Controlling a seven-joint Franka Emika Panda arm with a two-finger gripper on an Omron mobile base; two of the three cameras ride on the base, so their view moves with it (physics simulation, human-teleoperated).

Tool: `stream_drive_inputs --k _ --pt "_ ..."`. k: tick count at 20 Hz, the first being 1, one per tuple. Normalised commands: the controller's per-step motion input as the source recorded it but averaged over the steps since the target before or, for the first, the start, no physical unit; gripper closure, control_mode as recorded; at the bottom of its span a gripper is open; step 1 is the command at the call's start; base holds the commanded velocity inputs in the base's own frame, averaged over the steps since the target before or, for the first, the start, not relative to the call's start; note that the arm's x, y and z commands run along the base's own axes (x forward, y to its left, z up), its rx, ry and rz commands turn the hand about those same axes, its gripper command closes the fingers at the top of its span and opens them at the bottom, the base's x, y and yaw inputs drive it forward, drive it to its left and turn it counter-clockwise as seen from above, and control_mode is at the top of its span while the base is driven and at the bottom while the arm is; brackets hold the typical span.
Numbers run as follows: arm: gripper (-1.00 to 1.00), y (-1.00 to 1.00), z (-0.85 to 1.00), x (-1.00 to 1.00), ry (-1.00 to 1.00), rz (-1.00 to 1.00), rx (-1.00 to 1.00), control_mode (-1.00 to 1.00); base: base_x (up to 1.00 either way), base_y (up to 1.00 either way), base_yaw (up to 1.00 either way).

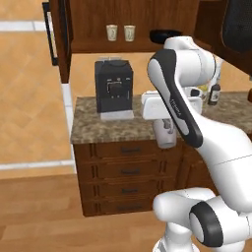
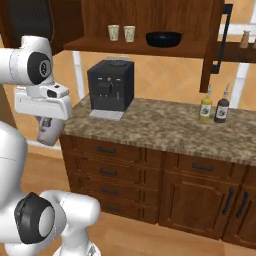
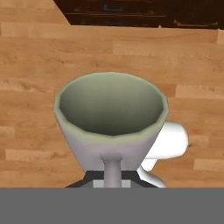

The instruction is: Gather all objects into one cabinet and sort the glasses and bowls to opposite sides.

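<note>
The gripper (image 3: 112,177) is closed on the handle of the grey mug (image 3: 111,116), which fills the middle of the hand view, mouth open toward the camera, above the wood floor (image 3: 39,52). In the left base view the mug (image 1: 166,134) hangs below the hand at centre frame, in front of the counter (image 1: 113,129) edge. Two cream cups (image 1: 120,32) and the black bowl (image 2: 163,39) sit on the cabinet shelf (image 2: 130,46) at upper frame.
</note>
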Motion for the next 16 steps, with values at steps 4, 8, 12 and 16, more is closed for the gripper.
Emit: stream_drive_inputs --k 4,8,12,16 --pt "1.0 0.0 0.0 0.0 0.0 0.0 0.0 1.0 1.0 -0.18 0.02" --pt "1.0 0.0 0.0 0.0 0.0 0.0 0.0 1.0 1.0 -0.27 0.0" --pt "1.0 0.0 0.0 0.0 0.0 0.0 0.0 1.0 1.0 -0.16 0.02" --pt "1.0 0.0 0.0 0.0 0.0 0.0 0.0 1.0 1.0 -0.09 0.03"
